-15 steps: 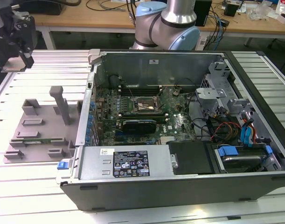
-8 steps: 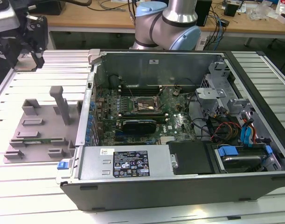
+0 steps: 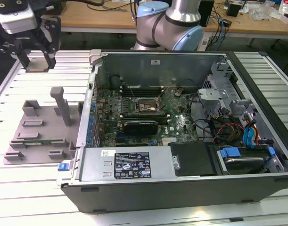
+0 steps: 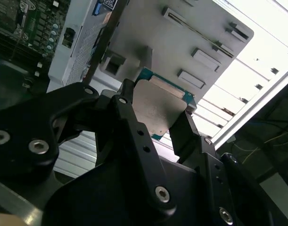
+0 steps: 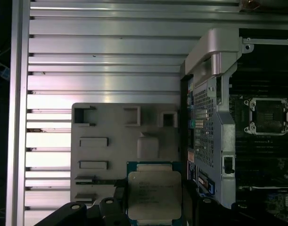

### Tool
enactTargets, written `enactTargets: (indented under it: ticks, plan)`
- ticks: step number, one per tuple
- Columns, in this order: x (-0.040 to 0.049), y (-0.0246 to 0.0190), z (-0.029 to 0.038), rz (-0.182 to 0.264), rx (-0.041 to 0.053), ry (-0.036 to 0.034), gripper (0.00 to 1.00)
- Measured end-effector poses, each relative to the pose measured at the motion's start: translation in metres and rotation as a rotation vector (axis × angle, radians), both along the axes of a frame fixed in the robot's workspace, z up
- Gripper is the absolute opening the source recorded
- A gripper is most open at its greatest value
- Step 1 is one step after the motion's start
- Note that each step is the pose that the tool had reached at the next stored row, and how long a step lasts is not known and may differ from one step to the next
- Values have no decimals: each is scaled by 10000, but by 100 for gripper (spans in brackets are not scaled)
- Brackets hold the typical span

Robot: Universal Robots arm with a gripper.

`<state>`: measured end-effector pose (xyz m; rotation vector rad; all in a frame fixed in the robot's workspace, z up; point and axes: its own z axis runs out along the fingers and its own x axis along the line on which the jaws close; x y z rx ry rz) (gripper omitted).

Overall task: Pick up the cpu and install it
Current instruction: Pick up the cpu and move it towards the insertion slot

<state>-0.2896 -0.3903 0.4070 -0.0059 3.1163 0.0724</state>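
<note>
Claw (image 4: 157, 115) clamps cpu (image 5: 154, 195) — first wrist view shows its lid.

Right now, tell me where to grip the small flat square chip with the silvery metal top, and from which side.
Grip the small flat square silvery-topped chip by two opposite edges, coming square onto its flat face: it is thin, so only its parallel edges give purchase. The black pincer clamps it so.
</note>
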Motion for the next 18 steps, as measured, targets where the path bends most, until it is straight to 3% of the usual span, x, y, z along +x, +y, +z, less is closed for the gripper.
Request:
enactTargets:
  ticks: [4, 10, 13, 16, 18]
  plan:
    - [107, 0, 0, 1, 1, -1, 55]
    - [412, 0, -1, 0, 1, -1, 55]
    - [507, 0, 0, 0, 0, 0, 55]
    - [684, 0, -1, 0, 1, -1, 55]
    - [746, 0, 0, 1, 0, 0, 55]
